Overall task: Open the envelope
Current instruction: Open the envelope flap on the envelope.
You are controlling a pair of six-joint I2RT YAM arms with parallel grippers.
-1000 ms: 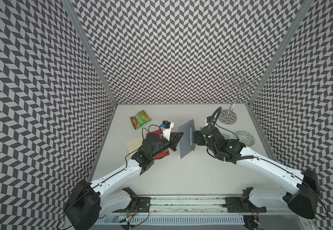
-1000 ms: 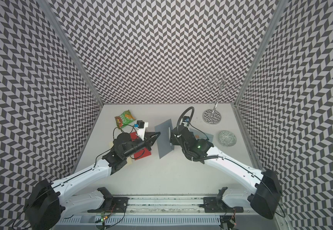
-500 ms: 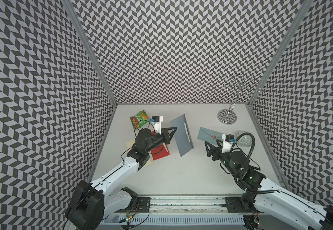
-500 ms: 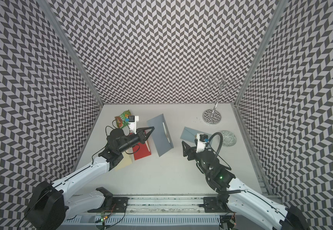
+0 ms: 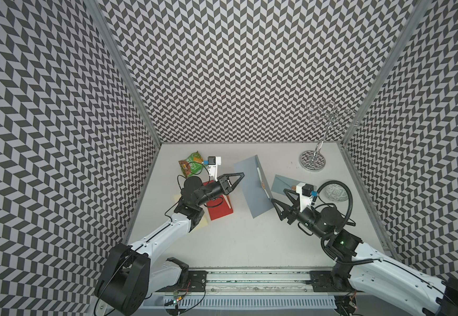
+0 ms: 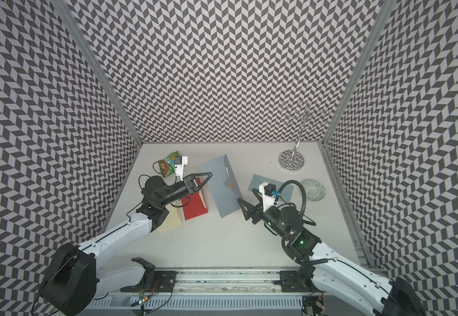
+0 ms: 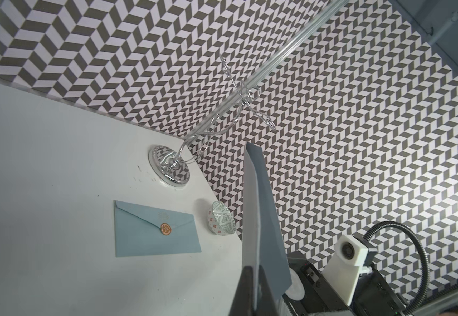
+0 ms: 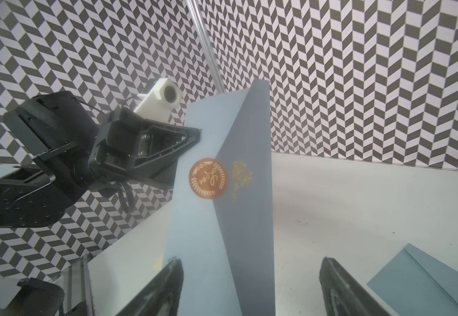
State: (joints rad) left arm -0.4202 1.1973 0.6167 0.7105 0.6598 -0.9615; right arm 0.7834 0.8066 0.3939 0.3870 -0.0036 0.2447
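A grey-blue envelope hangs tilted above the table's middle, and my left gripper is shut on its left edge. In the left wrist view the envelope stands edge-on between the pinched left gripper. Its darker flap carries a round orange seal at the tip. My right gripper is open at the envelope's lower right corner. In the right wrist view the right gripper straddles the envelope without pinching it.
A second, light blue sealed envelope lies flat under the right gripper. A red envelope and a cream one lie beneath the left arm. A snack bag, a metal stand and a patterned bowl sit around the edges.
The left gripper carried the envelope back and to the left. The right gripper drew away from it toward the front right, then came back up to its lower right corner, still open.
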